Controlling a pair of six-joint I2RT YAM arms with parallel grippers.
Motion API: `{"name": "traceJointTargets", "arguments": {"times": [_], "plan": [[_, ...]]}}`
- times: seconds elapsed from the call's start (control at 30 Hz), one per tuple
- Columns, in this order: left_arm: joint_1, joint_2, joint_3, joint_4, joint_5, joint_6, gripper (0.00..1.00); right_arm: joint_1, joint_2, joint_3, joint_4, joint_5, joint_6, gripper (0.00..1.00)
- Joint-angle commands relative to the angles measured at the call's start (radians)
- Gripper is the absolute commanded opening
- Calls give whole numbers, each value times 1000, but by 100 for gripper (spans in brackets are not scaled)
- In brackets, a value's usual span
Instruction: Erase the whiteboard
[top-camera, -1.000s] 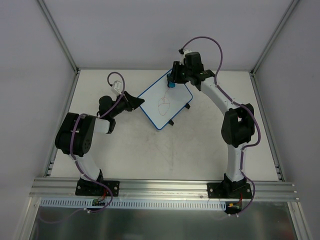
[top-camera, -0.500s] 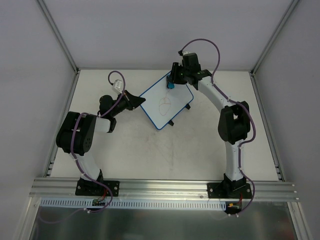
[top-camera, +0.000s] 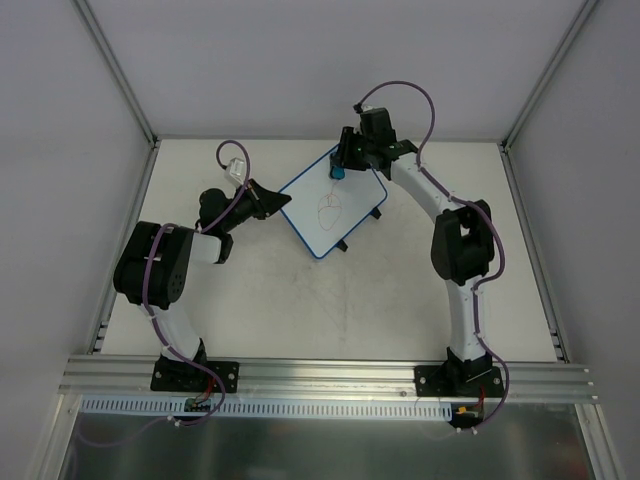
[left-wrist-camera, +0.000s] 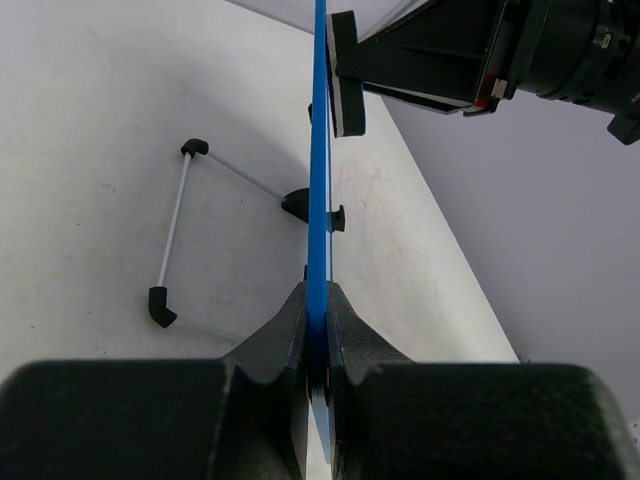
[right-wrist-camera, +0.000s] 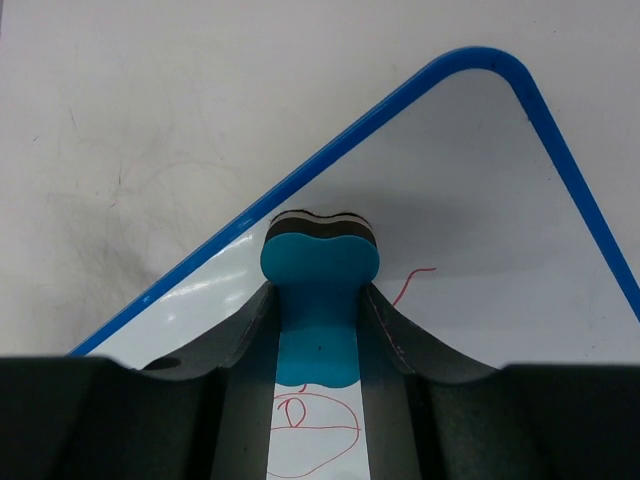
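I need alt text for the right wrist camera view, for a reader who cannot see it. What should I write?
The right gripper is shut on a blue eraser, dark felt side facing the whiteboard. Red scribbles show on the blue-rimmed board, with the white table beyond.

White table (top-camera: 400, 290), aluminium front rail (top-camera: 330, 375)
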Motion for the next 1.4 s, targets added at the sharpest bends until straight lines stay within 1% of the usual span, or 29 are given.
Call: {"name": "traceJointTargets", "arguments": {"times": [0.0,0.17,0.4,0.6,0.77,0.8,1.03,1.37], "plan": [[-4,23,23,7,-2,59,0,22,5,39,9,32,-3,0],[-3,23,22,-2,-11,51,0,40,-21,-29,72,92,-6,0],[-3,21,19,-4,-10,51,0,48,-24,-63,73,161,12,0],[-4,18,20,-16,-8,62,0,34,-45,-152,72,208,75,0],[-3,14,12,-13,-7,62,0,2,-38,-196,70,180,153,0],[-3,14,12,-12,-7,62,0,-10,-36,-208,72,142,174,0],[-4,9,6,-8,-4,64,0,-71,-33,-265,75,91,259,0],[-3,10,8,-8,-1,62,0,-91,-49,-293,73,76,262,0]]}}
